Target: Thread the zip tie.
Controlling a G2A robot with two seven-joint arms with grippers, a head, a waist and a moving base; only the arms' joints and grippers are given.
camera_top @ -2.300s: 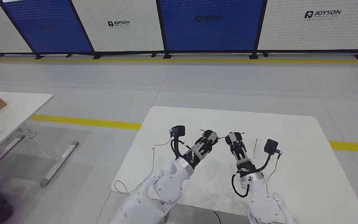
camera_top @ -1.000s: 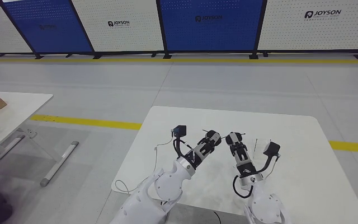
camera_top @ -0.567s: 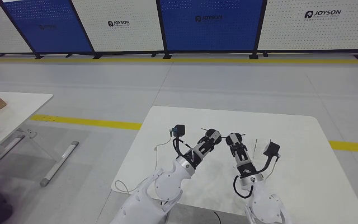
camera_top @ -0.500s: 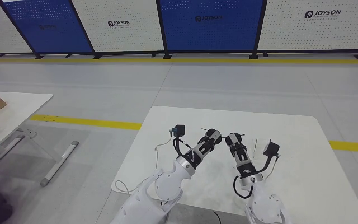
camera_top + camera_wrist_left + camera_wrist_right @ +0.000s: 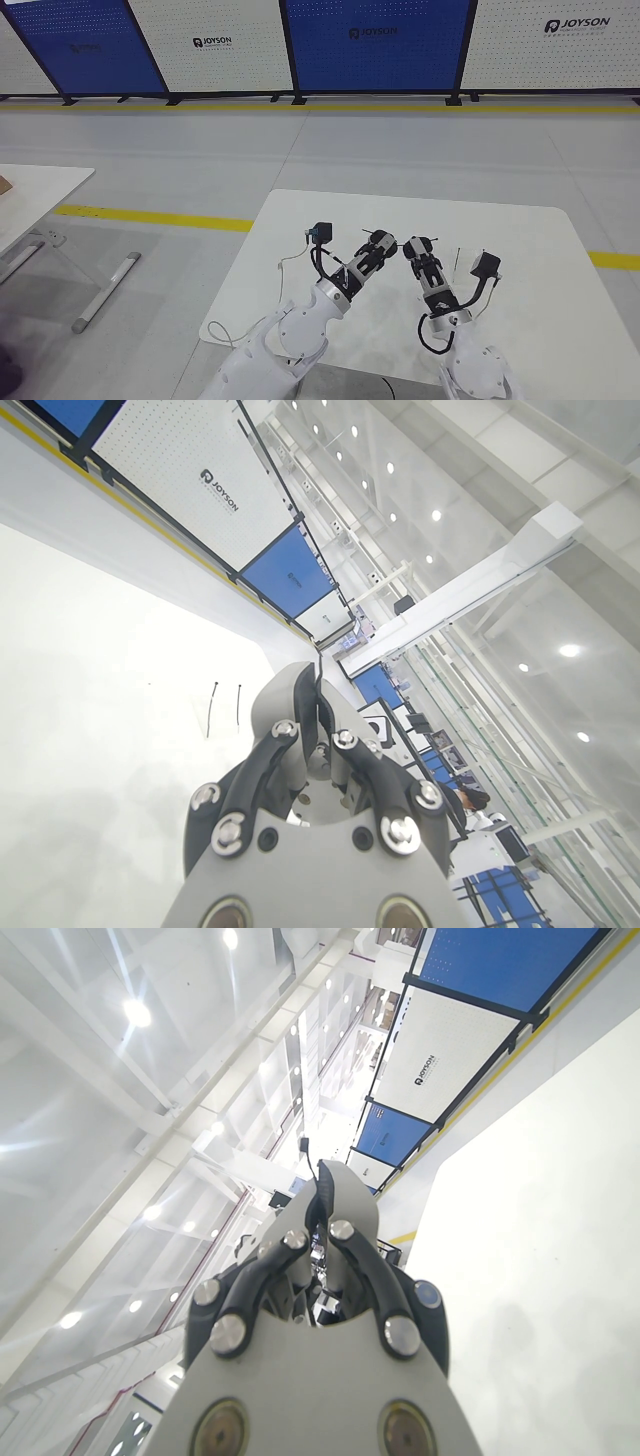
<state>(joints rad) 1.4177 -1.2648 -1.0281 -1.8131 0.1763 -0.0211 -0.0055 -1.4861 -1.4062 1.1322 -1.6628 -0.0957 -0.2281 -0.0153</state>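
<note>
A white table (image 5: 520,300) seen from above, with two robot arms held over its near middle, their tips close together but apart. The left gripper (image 5: 380,241) sits just beside the right gripper (image 5: 415,245), both angled toward the far edge of the table. In the left wrist view, the left gripper (image 5: 315,680) has its two fingers pressed together, pinching a thin black strip (image 5: 318,667) whose short end pokes out past the fingertips. In the right wrist view, the right gripper (image 5: 322,1178) is likewise closed tight, clamping a black zip tie (image 5: 306,1153); the tie's small square head stands clear above the fingertips. Whether the strip and the tie are two ends of one piece cannot be told. Two spare zip ties (image 5: 212,710) (image 5: 238,707) lie flat on the table to the right of the right gripper, side by side and nearly parallel, not touching. Behind the table, a grey floor runs to a row of blue and white wall panels (image 5: 378,45), with a yellow floor line (image 5: 150,216) crossing in between. A second white table (image 5: 30,195) stands off to the left.
</note>
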